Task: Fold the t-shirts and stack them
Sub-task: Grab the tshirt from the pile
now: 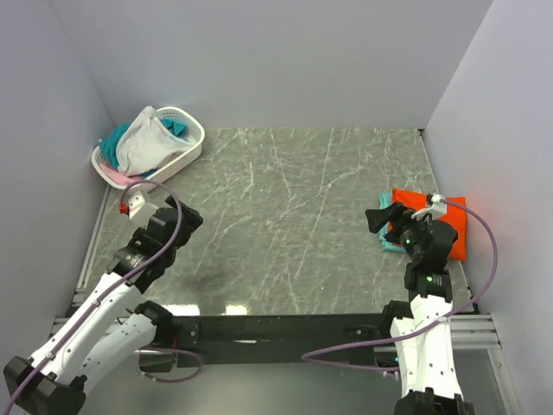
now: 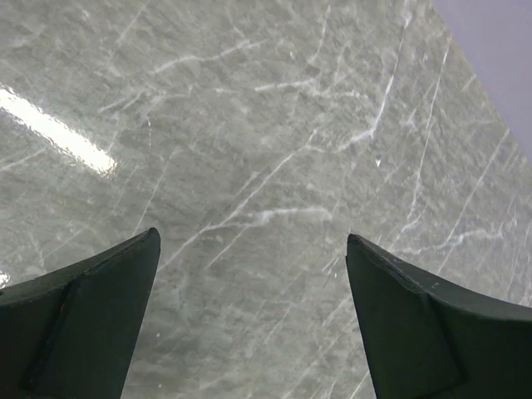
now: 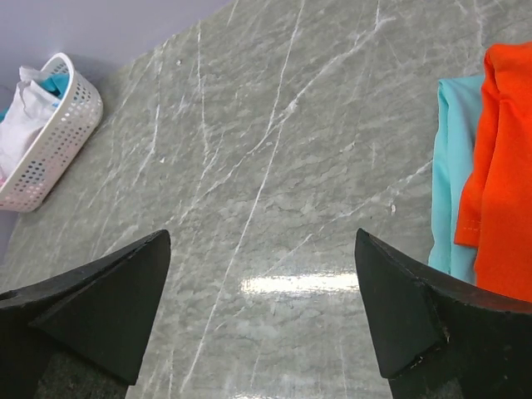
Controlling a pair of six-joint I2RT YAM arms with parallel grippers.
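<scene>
Grey table (image 1: 294, 216) under left pincer (image 2: 251, 235) and right pincer (image 3: 262, 234), both wide apart, empty. Ahead of left: white t-shirt (image 1: 147, 143) in basket (image 1: 194, 143). Likely soft, floppy; pinch top fold.

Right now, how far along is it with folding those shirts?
Done: an orange-red shirt lies folded on a teal shirt at the right. In hand: nothing; the left hand and right hand are open over bare table. Left: the white shirt and teal cloth in the basket.

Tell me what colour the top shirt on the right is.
The top shirt is orange-red, over a teal shirt; the right wrist view shows it best.
</scene>
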